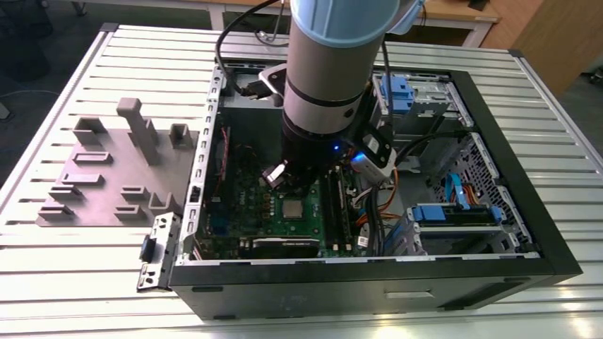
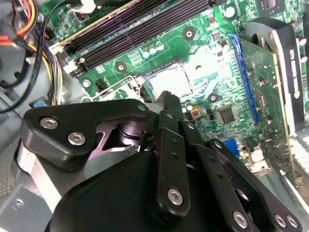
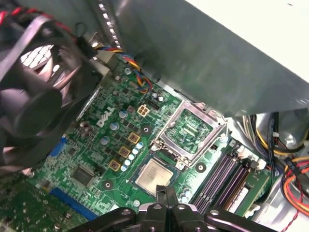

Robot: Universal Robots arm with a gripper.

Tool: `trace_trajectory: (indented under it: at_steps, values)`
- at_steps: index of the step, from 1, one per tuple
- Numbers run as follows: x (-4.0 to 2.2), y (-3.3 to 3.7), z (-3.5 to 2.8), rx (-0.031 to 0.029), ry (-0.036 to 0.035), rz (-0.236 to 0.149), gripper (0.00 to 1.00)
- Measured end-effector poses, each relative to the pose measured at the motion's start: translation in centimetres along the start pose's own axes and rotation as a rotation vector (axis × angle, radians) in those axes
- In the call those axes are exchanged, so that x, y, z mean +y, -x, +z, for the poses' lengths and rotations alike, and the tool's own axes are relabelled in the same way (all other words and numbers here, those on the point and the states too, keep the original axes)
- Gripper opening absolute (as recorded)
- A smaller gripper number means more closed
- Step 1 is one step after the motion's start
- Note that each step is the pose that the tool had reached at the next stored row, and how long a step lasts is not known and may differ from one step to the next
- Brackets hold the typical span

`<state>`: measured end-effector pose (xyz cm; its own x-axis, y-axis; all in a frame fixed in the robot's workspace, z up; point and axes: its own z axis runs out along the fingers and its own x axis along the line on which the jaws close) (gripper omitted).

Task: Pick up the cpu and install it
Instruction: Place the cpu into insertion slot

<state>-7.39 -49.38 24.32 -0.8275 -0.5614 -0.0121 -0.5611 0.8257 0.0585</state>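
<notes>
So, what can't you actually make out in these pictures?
Exterior view: the arm hides part of the motherboard.
Second wrist view: glare whitens the socket; the gripper covers much of the board.
First wrist view: a blurred fan masks one board corner; whether the cpu sits fully in place is too small to tell.

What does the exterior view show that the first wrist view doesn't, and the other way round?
Exterior view: the whole open computer case on a slatted table, a grey fixture block on the exterior view's left of it, and the arm reaching down inside. First wrist view: close up, the open metal socket frame, a black fan and the pincer near the cpu. Shared: the green motherboard with the cpu lying flat on it.
</notes>
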Motion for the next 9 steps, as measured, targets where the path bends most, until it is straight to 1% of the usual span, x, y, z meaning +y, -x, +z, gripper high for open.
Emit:
trace_trajectory:
  at_steps: [4,7,9]
  values:
    - [-0.08,0.23,0.00,0.0003,0.0003,-0.005,0.11]
    - [0.03,0.57,0.01,0.0004,0.0002,-0.007,0.11]
    - [0.07,0.62,0.02,0.0011,0.0004,-0.018,0.11]
